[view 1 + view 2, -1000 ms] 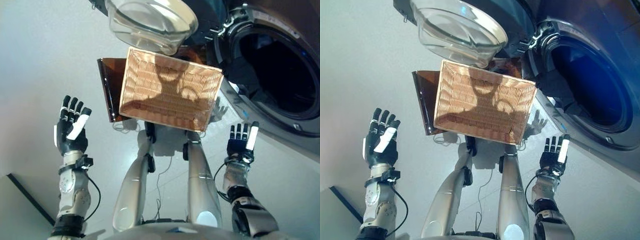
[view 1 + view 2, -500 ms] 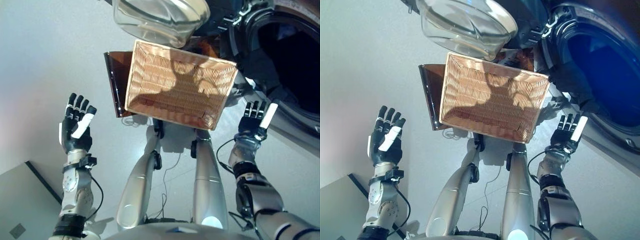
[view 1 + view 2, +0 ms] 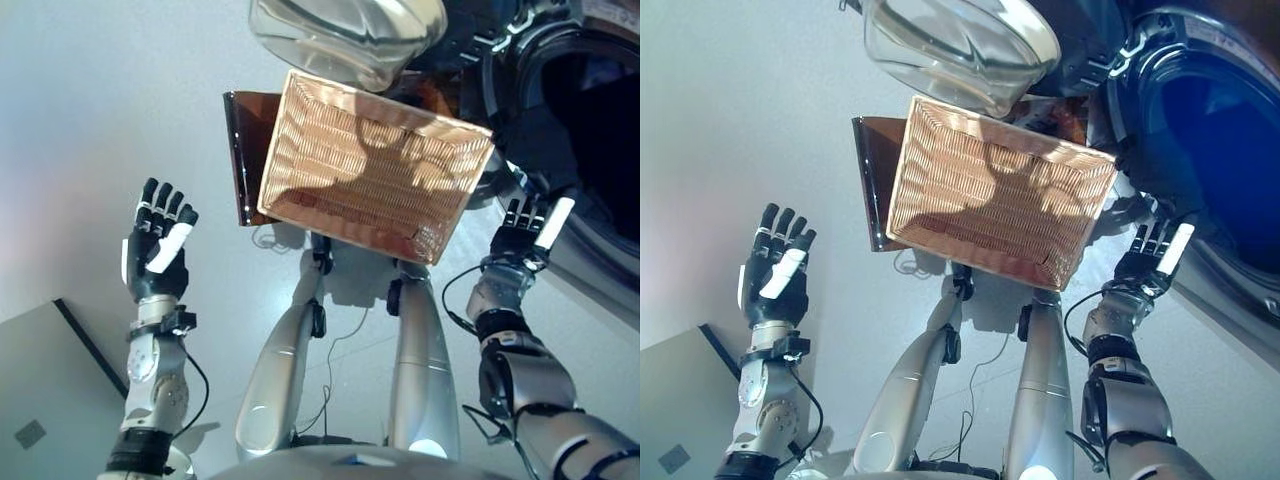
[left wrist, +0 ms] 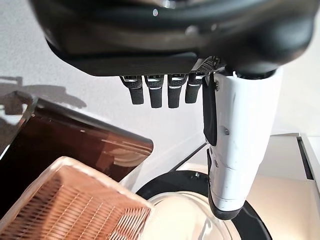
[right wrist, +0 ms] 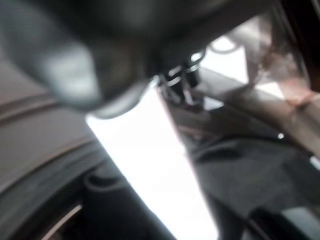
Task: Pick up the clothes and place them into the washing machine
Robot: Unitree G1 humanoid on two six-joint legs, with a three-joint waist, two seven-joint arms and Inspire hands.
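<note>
The wicker basket point(image 3: 375, 175) stands before me and its inside shows only weave and shadow. The washing machine's round opening point(image 3: 590, 120) gapes at the right. A dark cloth point(image 3: 527, 140) lies over its lower rim, and it shows as a dark fold point(image 5: 250, 175) in the right wrist view. My right hand point(image 3: 525, 235) is raised just below that rim, open, fingers straight, holding nothing. My left hand point(image 3: 155, 255) is up at the left, away from the basket, open and empty, fingers point(image 4: 160, 90) straight.
The machine's glass door point(image 3: 345, 30) swings out above the basket's far side. A brown glossy tray point(image 3: 245, 150) lies under the basket's left edge. A grey slab's corner point(image 3: 40, 400) sits at the lower left on the pale floor.
My right hand has come down a little and moved toward the machine's opening. The left hand has hardly moved. The whole view has shifted a little.
</note>
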